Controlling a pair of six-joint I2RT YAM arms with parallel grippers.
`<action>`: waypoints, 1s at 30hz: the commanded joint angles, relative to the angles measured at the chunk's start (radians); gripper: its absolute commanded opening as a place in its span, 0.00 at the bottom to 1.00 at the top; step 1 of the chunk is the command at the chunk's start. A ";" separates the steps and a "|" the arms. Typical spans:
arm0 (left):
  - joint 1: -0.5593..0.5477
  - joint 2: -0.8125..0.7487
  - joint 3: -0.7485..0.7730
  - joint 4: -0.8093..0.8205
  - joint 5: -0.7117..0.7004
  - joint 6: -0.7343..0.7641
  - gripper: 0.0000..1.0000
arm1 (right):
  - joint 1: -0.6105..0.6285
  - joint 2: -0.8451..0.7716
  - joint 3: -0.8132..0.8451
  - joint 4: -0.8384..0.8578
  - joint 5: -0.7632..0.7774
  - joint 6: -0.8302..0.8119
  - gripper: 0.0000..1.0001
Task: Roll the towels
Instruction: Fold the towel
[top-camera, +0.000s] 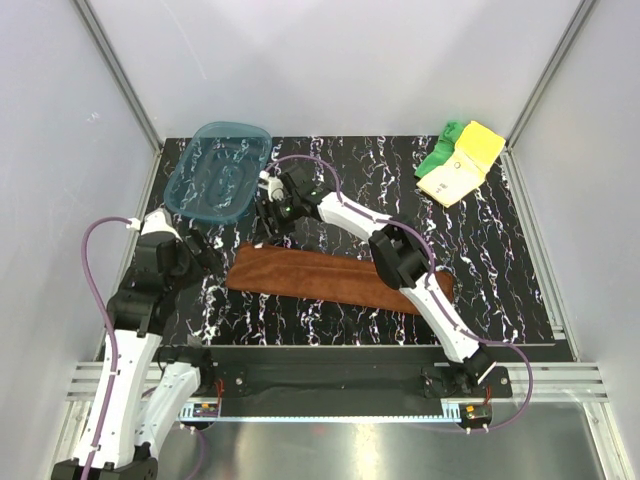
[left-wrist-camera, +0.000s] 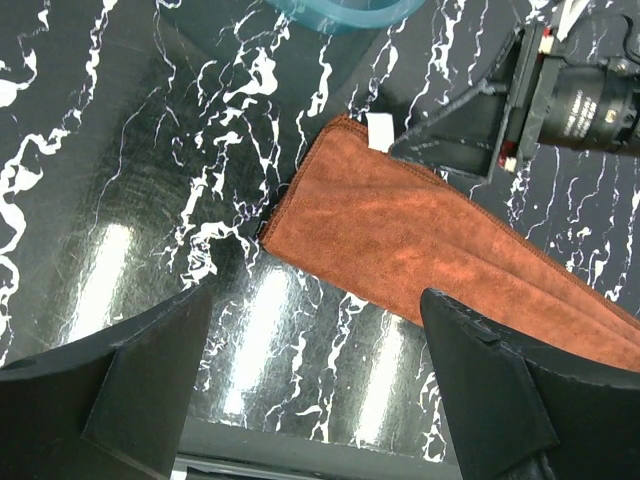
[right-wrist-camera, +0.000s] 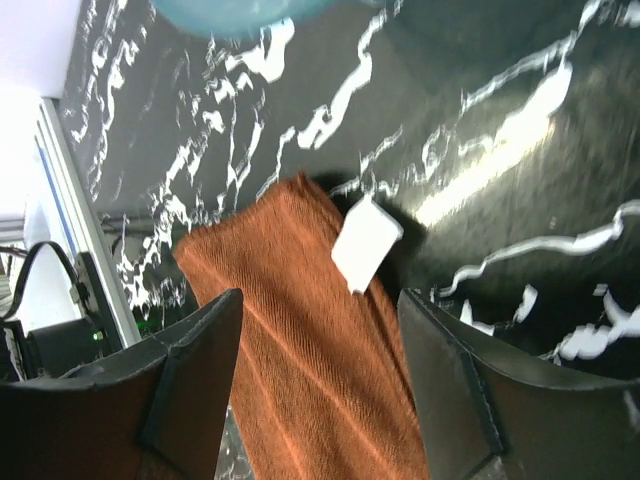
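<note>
While the rust-brown towel (top-camera: 335, 280) lies unrolled as a long flat strip on the near middle of the surface (top-camera: 500, 260), both arms work its left end. A white tag (right-wrist-camera: 365, 243) sticks out at its far-left corner.

The right arm (top-camera: 400, 260) stretches from the near right, crossing diagonally over the towel's right half, elbow raised. The right pincer (top-camera: 268, 228) points at a low slant above that tagged corner. In the wrist view its fingers stand well apart with towel and tag between them, nothing clamped, and I can't tell whether the tips touch the cloth.

The left arm (top-camera: 150, 290) is bent, forearm angled in toward the towel's left short edge. The left pincer (top-camera: 205, 250) sits just left of that edge, spread wide and holding nothing. From its wrist camera the towel end lies ahead, off toward its right finger.

The teal tray (top-camera: 218, 172) sits just beyond the towel's left end, past the right pincer.

The pale yellow towel (top-camera: 462, 165) and green towel (top-camera: 440, 152) touch each other at the far right, well apart from the brown one. The green one bunches against the yellow's left side, and neither is rolled.
</note>
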 joint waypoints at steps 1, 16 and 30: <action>0.004 -0.033 -0.014 0.050 0.023 0.030 0.91 | -0.006 0.051 0.086 0.042 -0.040 0.002 0.71; 0.004 -0.037 -0.021 0.065 0.029 0.031 0.90 | 0.072 0.139 0.163 -0.060 0.073 -0.085 0.63; 0.004 -0.044 -0.023 0.067 0.033 0.036 0.90 | 0.083 0.142 0.122 -0.063 0.175 -0.104 0.15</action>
